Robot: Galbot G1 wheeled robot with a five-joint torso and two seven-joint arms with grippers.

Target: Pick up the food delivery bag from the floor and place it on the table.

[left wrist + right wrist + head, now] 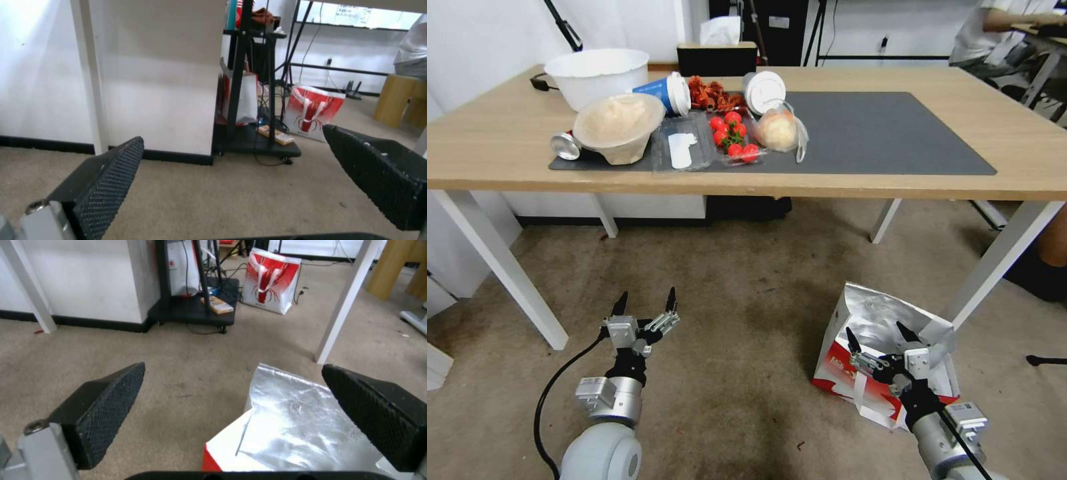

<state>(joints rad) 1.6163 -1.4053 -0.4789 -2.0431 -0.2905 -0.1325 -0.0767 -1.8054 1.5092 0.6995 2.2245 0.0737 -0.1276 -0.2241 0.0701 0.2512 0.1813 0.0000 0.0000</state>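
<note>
Down on the carpet, the food delivery bag stood beside the white leg at the right-hand end of the table, its mouth open and its silver foil lining turned upward, with the red-and-white side facing the robot. Directly above that open mouth hung the right gripper, its fingers spread wide and holding nothing; in the right wrist view the foil interior lay below and between the two fingertips, nearer the one at that picture's right edge, and I could not tell whether either finger touched the bag. A white strap handle hung down the bag's front under the gripper. Well apart from the bag, over bare carpet, the left gripper hovered with its fingers likewise spread wide and empty. On the worktop a dark grey mat lay, and its left half was crowded: a white bowl, a tipped paper bowl, a blue cup on its side, a clear tray of cherry tomatoes, and a bun in a small clear plastic bag. Farther off, a second red-and-white bag stood on the floor beyond the table legs, near a black rolling stand.
</note>
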